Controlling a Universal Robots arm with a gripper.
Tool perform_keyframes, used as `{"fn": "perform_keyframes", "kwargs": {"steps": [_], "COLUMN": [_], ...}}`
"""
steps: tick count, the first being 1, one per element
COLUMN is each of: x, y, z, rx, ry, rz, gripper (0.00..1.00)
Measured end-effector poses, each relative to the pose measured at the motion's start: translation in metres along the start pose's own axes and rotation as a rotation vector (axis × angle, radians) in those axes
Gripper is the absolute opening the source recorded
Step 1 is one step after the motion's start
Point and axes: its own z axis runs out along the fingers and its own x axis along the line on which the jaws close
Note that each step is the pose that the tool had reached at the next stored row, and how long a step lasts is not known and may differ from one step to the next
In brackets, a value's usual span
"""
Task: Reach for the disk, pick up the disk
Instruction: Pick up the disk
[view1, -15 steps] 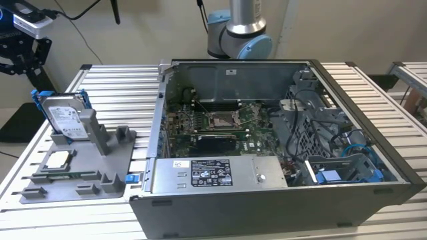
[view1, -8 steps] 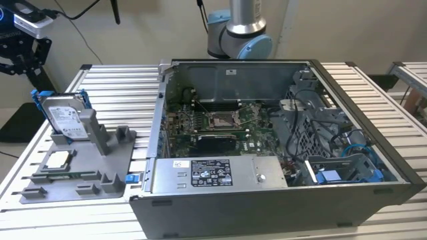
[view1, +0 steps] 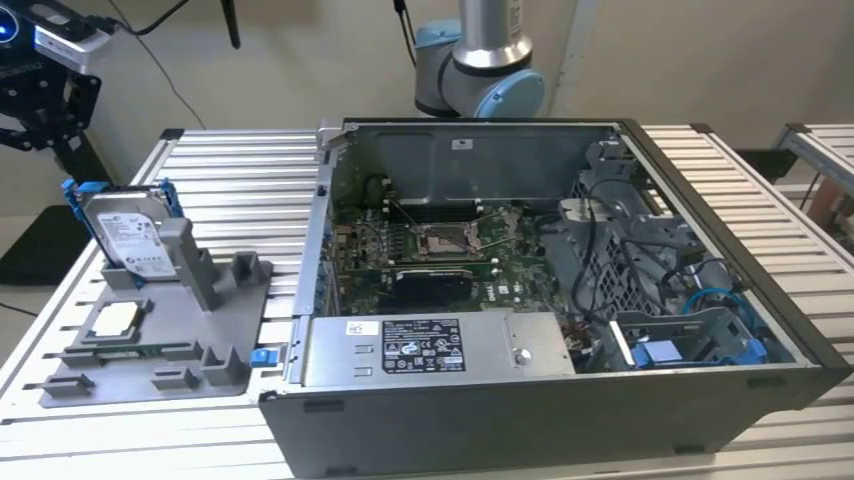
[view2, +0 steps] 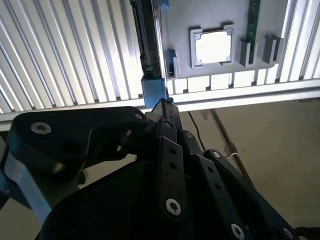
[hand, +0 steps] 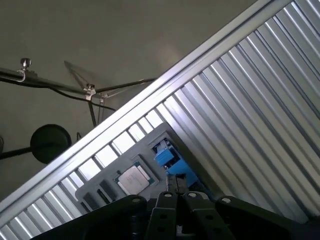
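Two black fingers of the gripper (view2: 164, 106) sit pressed together, gripping nothing. Just beyond their tips stands the disk (view1: 127, 232), upright on edge in a slot of the grey holder (view1: 174, 340). Its blue frame (view2: 154, 92) is nearest the hand; whether tip and frame touch I cannot tell.
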Motion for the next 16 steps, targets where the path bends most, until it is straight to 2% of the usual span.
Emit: {"fn": "perform_keyframes", "kwargs": {"steps": [16], "x": [0.0], "y": [0.0], "z": [0.0], "rx": [0.0013], "ry": [0.0099], "rz": [-0.283], "gripper": [0.0]}}
